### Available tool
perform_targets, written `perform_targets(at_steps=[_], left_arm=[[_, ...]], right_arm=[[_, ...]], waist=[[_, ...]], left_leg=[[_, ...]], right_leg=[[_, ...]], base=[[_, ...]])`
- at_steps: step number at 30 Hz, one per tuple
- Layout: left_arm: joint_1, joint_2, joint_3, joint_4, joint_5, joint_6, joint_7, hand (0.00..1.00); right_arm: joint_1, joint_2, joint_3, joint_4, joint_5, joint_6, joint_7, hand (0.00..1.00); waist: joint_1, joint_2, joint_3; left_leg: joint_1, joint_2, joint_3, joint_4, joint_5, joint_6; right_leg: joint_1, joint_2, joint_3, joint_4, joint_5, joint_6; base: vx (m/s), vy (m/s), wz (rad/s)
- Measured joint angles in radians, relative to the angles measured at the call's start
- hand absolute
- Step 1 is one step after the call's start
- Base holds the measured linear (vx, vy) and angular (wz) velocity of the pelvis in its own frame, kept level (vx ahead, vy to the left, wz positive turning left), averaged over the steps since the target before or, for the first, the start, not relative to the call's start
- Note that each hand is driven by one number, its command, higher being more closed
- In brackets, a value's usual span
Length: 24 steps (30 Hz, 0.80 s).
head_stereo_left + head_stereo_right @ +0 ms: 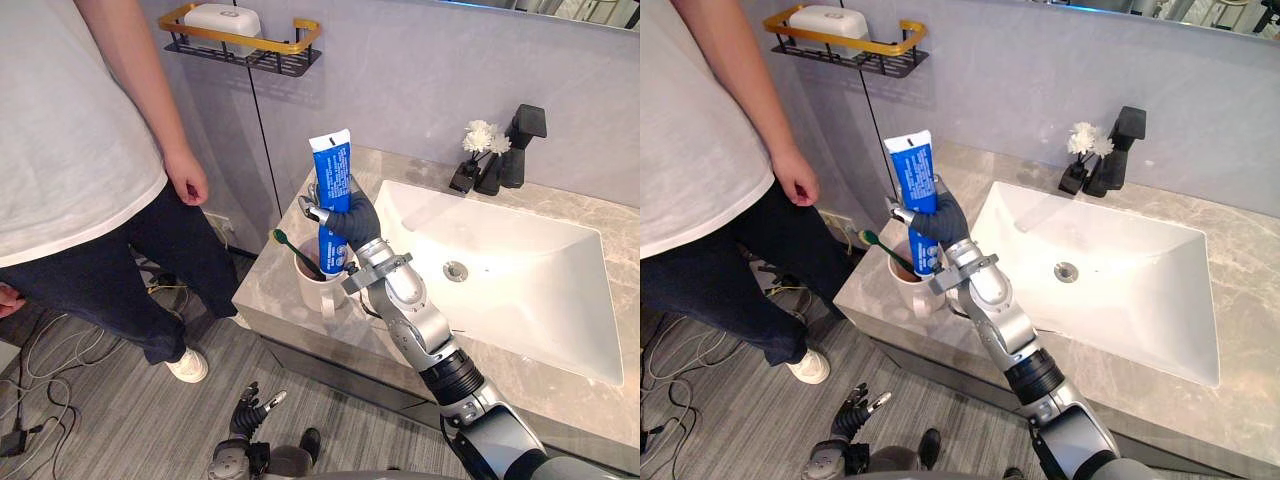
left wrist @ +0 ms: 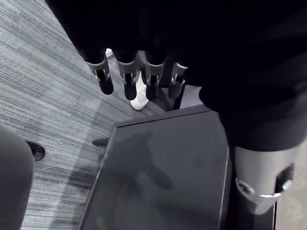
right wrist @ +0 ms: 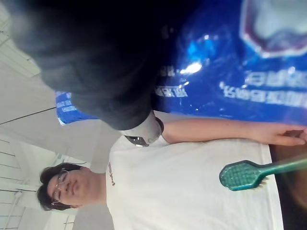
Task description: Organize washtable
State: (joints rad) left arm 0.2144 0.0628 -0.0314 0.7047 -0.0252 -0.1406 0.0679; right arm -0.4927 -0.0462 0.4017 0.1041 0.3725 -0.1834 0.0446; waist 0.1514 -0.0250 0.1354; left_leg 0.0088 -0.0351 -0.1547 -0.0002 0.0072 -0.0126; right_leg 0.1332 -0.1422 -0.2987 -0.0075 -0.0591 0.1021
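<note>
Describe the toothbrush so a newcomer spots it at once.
Left of the white sink, a white cup stands on the counter. The toothbrush leans out of it: thin and green, unlike the broad blue toothpaste tube the right hand grips beside it.

Wall [image 1: 400, 80]: grey stone-look panels.
Floor [image 1: 110, 420]: grey, striped; carpet perhaps.
Counter [image 1: 600, 215]: grey marble, white basin [image 1: 520, 250] sunk in.

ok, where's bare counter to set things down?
Free: counter along the wall between cup and flowers; front strip before the sink. Crowded: left corner, where the right hand grips the toothpaste tube at cup and toothbrush.
</note>
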Motion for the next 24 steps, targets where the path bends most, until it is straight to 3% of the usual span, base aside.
perform_targets(at_steps=[1, 2, 24], left_arm=[[0.000, 0.000, 0.000, 0.000, 0.000, 0.000, -0.001, 0.00], [0.000, 0.000, 0.000, 0.000, 0.000, 0.000, -0.001, 0.00], [-0.001, 0.001, 0.000, 0.004, -0.001, 0.000, -0.001, 0.00]], right_arm=[[0.009, 0.000, 0.001, 0.000, -0.001, 0.000, 0.000, 1.00], [0.016, 0.000, 0.001, 0.000, -0.001, 0.000, 0.000, 0.00], [0.020, 0.001, -0.001, 0.021, -0.027, 0.002, -0.001, 0.00]], waist=[[0.001, -0.003, -0.002], [0.001, -0.005, -0.003], [-0.001, -0.009, -0.006]], left_leg=[[0.000, 0.000, 0.000, 0.000, 0.000, 0.000], [0.000, 0.000, 0.000, 0.000, 0.000, 0.000], [0.001, 0.000, -0.007, -0.001, 0.009, -0.001]], right_leg=[[0.000, 0.000, 0.000, 0.000, 0.000, 0.000], [0.000, 0.000, 0.000, 0.000, 0.000, 0.000], [0.003, 0.000, -0.004, 0.003, 0.000, 0.000]], base=[[0.00, 0.000, 0.00], [0.00, 0.000, 0.00], [0.00, 0.000, 0.00]])
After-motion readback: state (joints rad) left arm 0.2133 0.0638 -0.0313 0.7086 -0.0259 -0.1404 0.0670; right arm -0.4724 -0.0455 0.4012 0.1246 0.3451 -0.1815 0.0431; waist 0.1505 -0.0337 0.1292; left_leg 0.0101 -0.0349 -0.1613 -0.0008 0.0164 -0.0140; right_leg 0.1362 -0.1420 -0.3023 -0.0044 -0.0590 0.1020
